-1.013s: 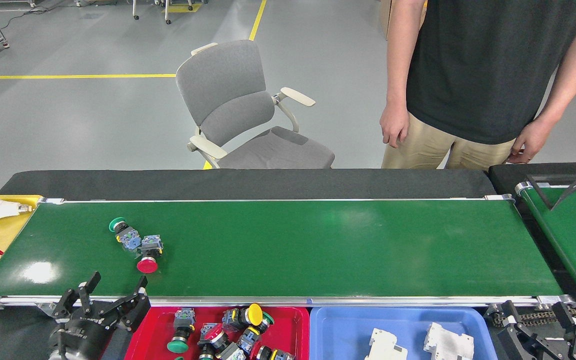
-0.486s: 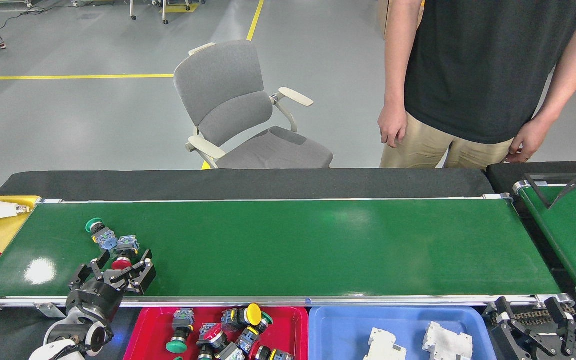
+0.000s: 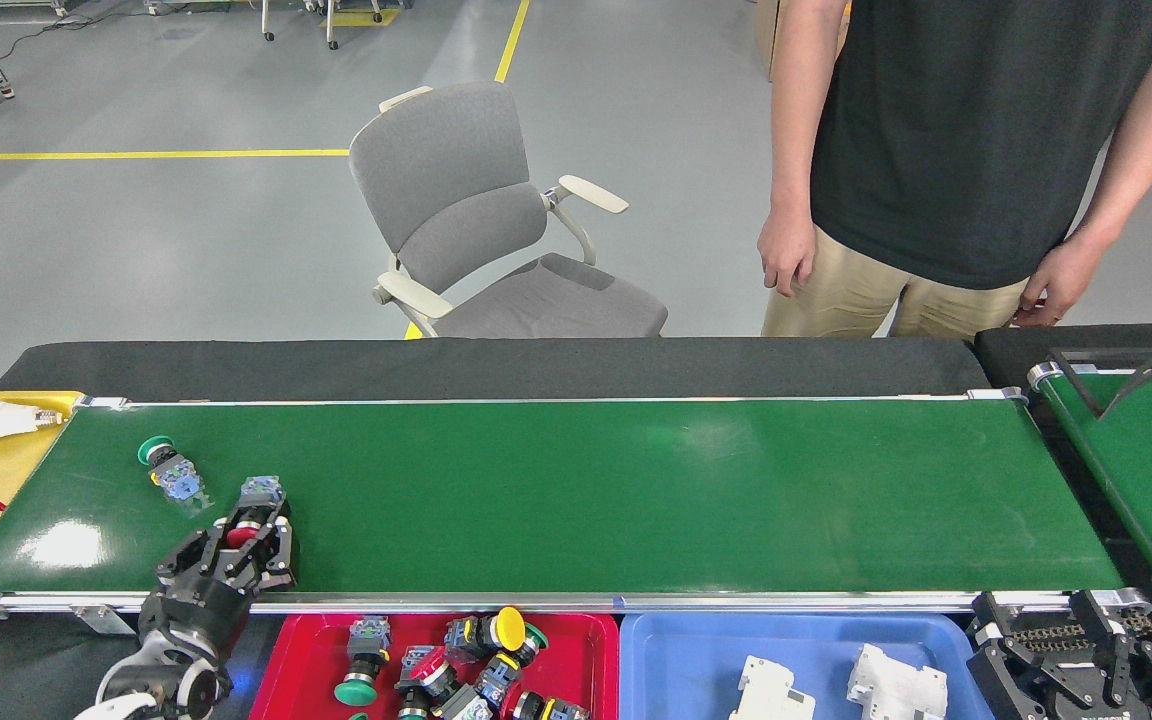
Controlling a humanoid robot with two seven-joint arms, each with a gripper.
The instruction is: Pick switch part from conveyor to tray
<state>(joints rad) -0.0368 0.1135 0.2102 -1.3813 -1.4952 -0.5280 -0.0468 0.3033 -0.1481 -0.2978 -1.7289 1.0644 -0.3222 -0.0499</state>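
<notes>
A long green conveyor (image 3: 576, 490) crosses the view. Two switch parts lie near its left end. The red switch (image 3: 248, 520) sits between the fingers of the left gripper (image 3: 241, 545), which pinch it; its long axis runs away from the robot, blue base at the far end, red cap near. The green switch (image 3: 168, 466) lies apart to its left, cap pointing far-left. The right gripper (image 3: 1076, 650) rests off the belt, state unclear. Below, a red tray (image 3: 296, 650) holds several switches.
</notes>
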